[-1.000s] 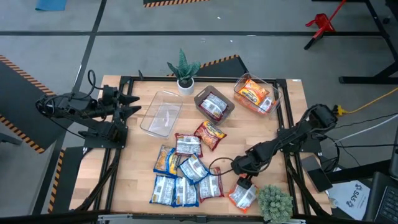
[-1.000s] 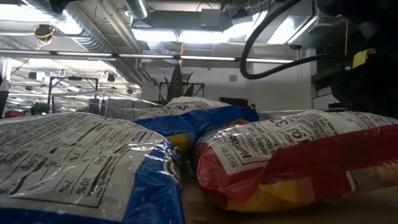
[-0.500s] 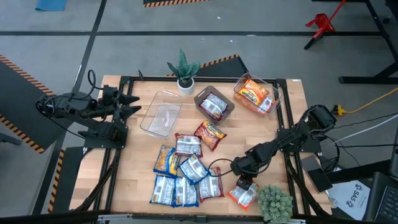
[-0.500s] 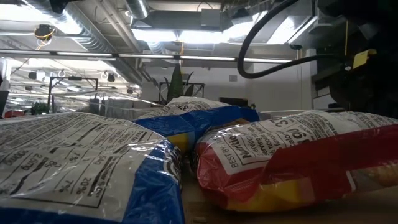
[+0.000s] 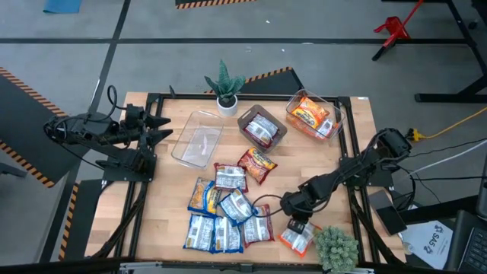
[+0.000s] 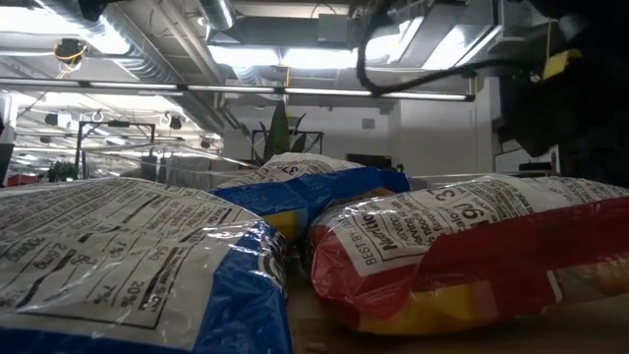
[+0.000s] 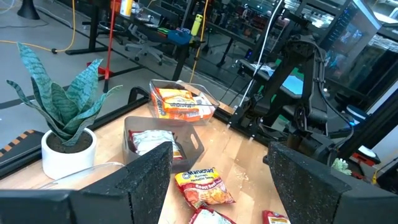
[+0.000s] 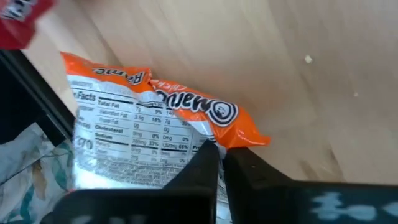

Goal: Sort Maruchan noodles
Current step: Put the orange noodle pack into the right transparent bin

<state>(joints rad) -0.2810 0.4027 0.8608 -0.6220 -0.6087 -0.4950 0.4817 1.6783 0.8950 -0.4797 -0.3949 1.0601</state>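
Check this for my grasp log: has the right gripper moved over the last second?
Yes. In the high view the right gripper, now shut on the orange packet, has edged slightly toward the packet pile, away from the fuzzy green plant.

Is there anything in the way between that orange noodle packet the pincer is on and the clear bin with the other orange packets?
Nothing visible. The right pincer is shut on the orange packet at the near edge; bare wood lies between it and the clear bin at the far right corner.

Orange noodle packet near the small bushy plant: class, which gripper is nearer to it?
Right. The right gripper is shut on the orange noodle packet; the left gripper waits open at the table's far left edge.
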